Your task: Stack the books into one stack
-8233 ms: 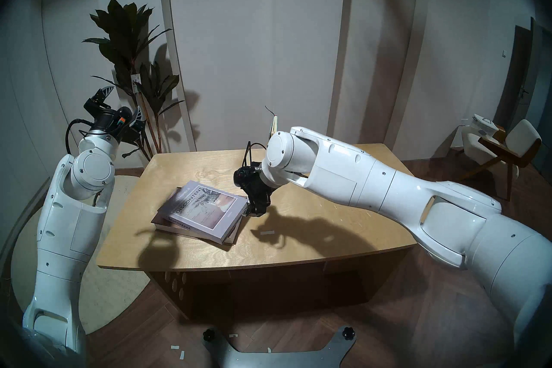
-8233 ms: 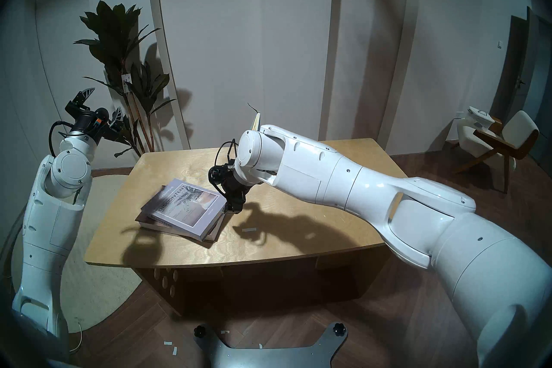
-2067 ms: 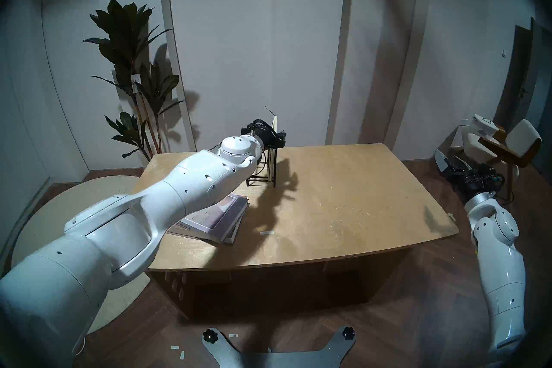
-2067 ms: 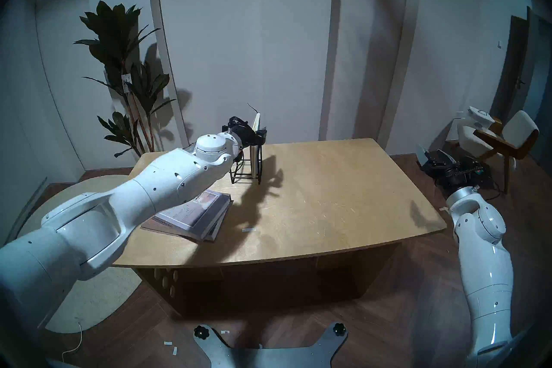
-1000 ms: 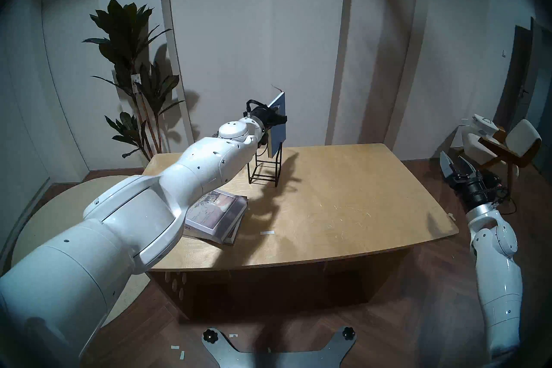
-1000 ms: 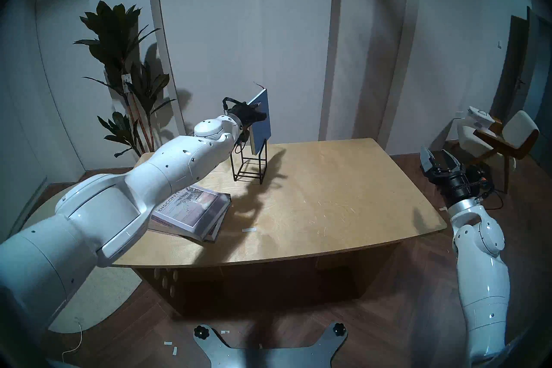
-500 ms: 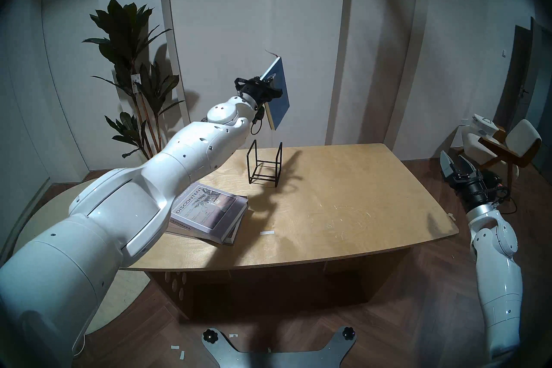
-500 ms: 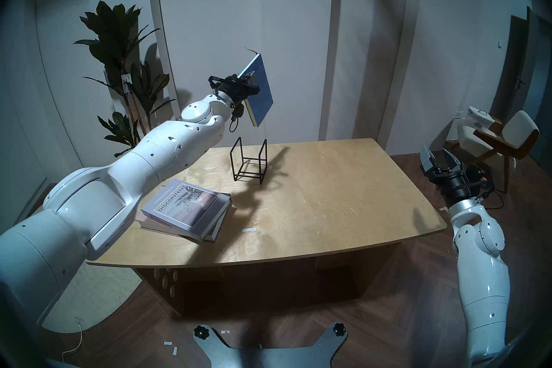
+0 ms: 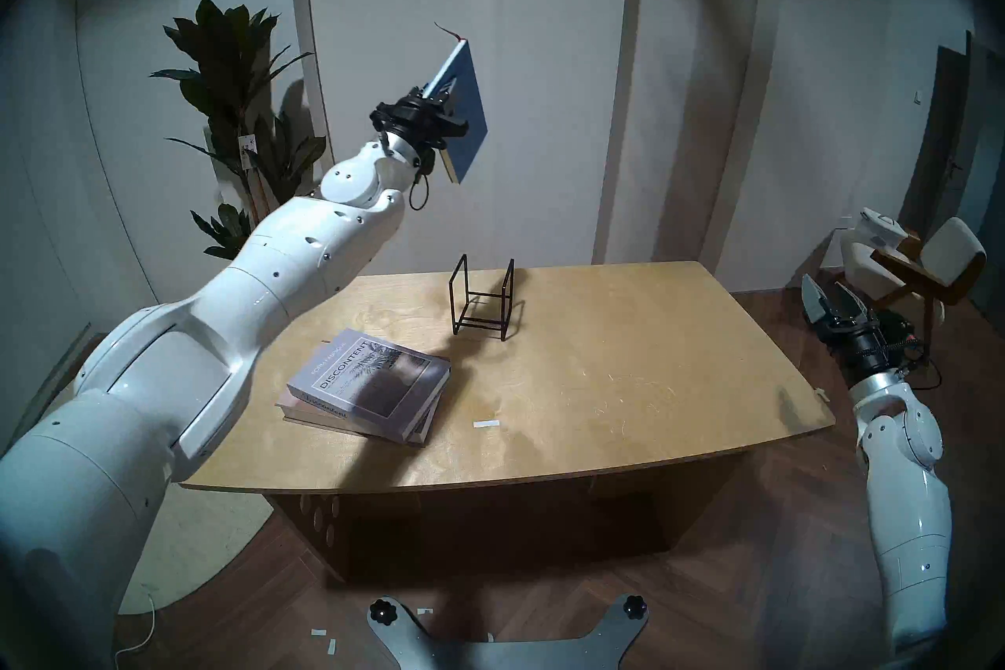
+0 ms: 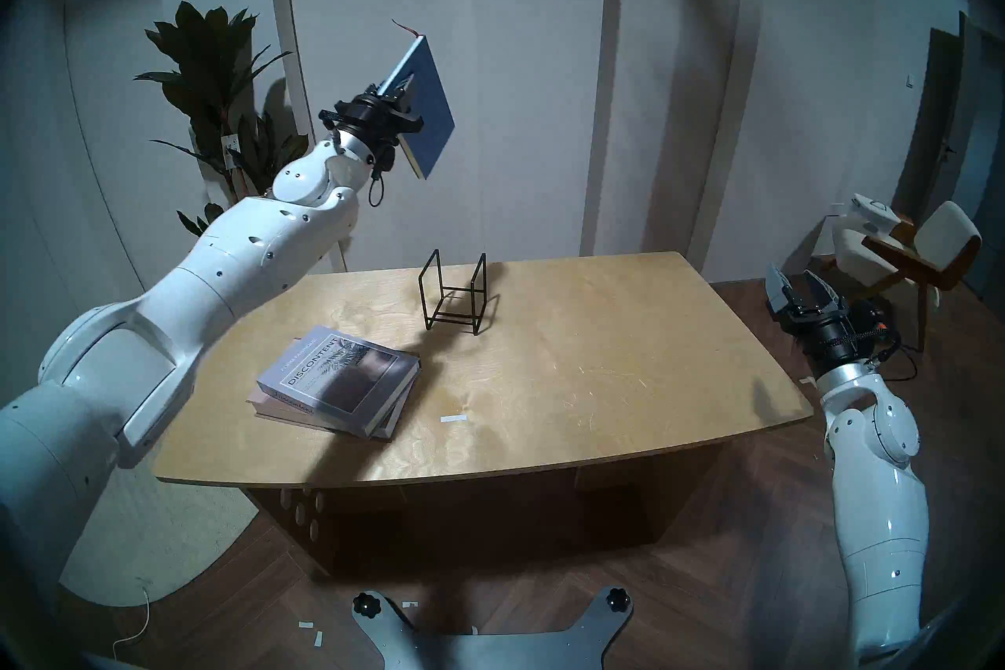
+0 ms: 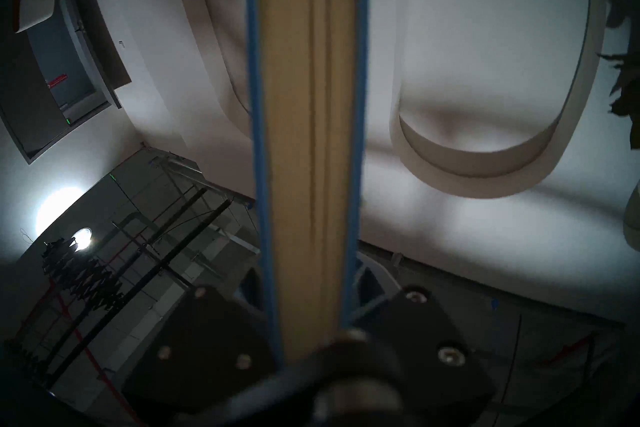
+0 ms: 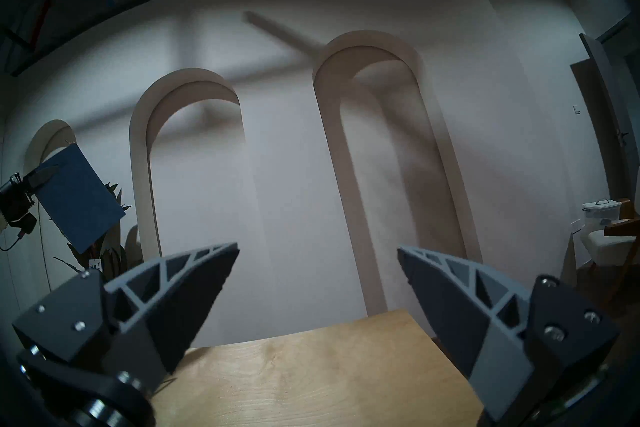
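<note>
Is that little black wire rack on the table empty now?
Empty: the wire rack shows only bare bars; the blue book is held above by the left gripper.

So both head views look down on the desk (image 9: 598,380) from above, near-identical. Our left wrist cam is tilted up at wall and ceiling, the blue book (image 11: 306,138) right against it. Right wrist cam faces the arched wall, sharing that book (image 12: 78,197).

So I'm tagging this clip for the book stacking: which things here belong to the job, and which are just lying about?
Job:
- blue book, held up by the left gripper
- lavender book, lying on the brown book
- table under the pile

Lying about:
- wire rack
- tape strip
- plant
- chair
- right gripper, open, off to the side
</note>
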Robot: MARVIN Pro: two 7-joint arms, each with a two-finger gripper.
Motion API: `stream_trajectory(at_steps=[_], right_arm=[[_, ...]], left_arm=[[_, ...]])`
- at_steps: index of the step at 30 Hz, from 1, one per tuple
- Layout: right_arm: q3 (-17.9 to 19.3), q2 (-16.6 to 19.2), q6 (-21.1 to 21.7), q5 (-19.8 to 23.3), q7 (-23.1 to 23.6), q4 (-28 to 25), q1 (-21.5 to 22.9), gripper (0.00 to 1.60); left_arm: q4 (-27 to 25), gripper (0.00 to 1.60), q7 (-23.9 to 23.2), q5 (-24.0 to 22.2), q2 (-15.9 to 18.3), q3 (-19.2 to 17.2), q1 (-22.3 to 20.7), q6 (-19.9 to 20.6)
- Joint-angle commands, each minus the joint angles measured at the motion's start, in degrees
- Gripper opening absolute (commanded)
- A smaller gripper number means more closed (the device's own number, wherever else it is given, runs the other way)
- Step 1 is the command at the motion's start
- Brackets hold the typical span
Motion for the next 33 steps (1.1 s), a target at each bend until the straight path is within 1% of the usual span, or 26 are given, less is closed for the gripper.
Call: stream_trajectory(at_steps=[1,2,3,4,8,9,11,13,14,17,18,21,24,25,27,28,29,30,31,33], right_arm=[[0.4,0.2,-0.5,0.0,0.1,-0.8,0.5,1.60],[0.4,0.2,-0.5,0.0,0.1,-0.8,0.5,1.60],[0.4,0.2,-0.5,0.0,0.1,-0.7,0.5,1.60],[0.4,0.2,-0.5,0.0,0.1,-0.7,0.5,1.60],[0.4,0.2,-0.5,0.0,0.2,-0.6,0.6,1.60],[0.4,0.2,-0.5,0.0,0.2,-0.6,0.6,1.60],[0.3,0.2,-0.5,0.0,0.3,-0.6,0.6,1.60],[0.3,0.2,-0.5,0.0,0.4,-0.5,0.6,1.60],[0.3,0.2,-0.5,0.0,0.4,-0.5,0.6,1.60],[0.4,0.2,-0.5,0.0,0.4,-0.5,0.7,1.60],[0.4,0.2,-0.5,0.0,0.4,-0.4,0.7,1.60],[0.4,0.2,-0.5,0.0,0.5,-0.4,0.7,1.60],[0.4,0.2,-0.5,0.0,0.6,-0.3,0.7,1.60],[0.4,0.2,-0.5,0.0,0.6,-0.3,0.7,1.60],[0.4,0.2,-0.5,0.0,0.6,-0.3,0.7,1.60],[0.1,0.3,-0.3,-0.1,0.6,-0.2,0.8,1.60],[-0.1,0.3,-0.2,-0.2,0.6,-0.1,0.9,1.60],[-0.4,0.3,0.0,-0.3,0.5,0.1,1.1,1.60],[-0.7,0.4,0.1,-0.3,0.5,0.3,1.3,1.60],[-1.4,0.6,0.2,-0.8,0.3,0.8,1.7,1.60]], left_arm=[[-4.6,0.00,0.7,6.4,6.8,-2.7,-0.2,5.6],[-5.2,0.00,0.8,7.1,7.9,-2.9,0.3,6.5],[-4.7,0.00,0.8,7.8,7.7,-3.4,0.4,6.9],[-5.3,0.00,1.1,9.2,8.9,-3.4,0.9,7.4],[-6.5,0.00,2.1,12.3,11.4,-4.8,2.6,9.6],[-7.2,0.00,2.5,13.4,12.5,-5.0,3.1,10.2],[-7.3,0.00,3.2,14.7,13.3,-5.4,3.7,10.9],[-8.6,0.00,4.4,17.3,15.6,-6.3,5.3,12.3],[-8.6,0.00,4.4,17.3,15.6,-6.3,5.3,12.3],[-10.1,0.00,5.7,19.7,17.9,-7.2,6.8,14.0],[-10.3,0.00,5.9,20.1,18.2,-7.8,7.2,14.4],[-12.0,0.00,7.0,21.9,20.6,-8.9,8.8,15.7],[-13.3,0.00,7.9,23.2,22.8,-10.1,11.0,16.6],[-13.5,0.00,8.1,23.5,22.8,-10.7,11.7,17.0],[-14.9,0.00,8.7,24.2,24.5,-11.4,13.3,17.8],[-15.7,0.00,8.9,24.3,25.5,-11.8,14.2,18.1],[-16.1,0.00,9.1,24.5,25.6,-12.3,14.8,18.5],[-17.2,0.00,9.3,24.7,26.9,-12.5,15.9,18.8],[-17.6,0.00,9.6,24.8,26.9,-13.1,16.7,19.2],[-19.5,0.00,10.0,24.9,28.7,-13.5,18.6,19.8]])
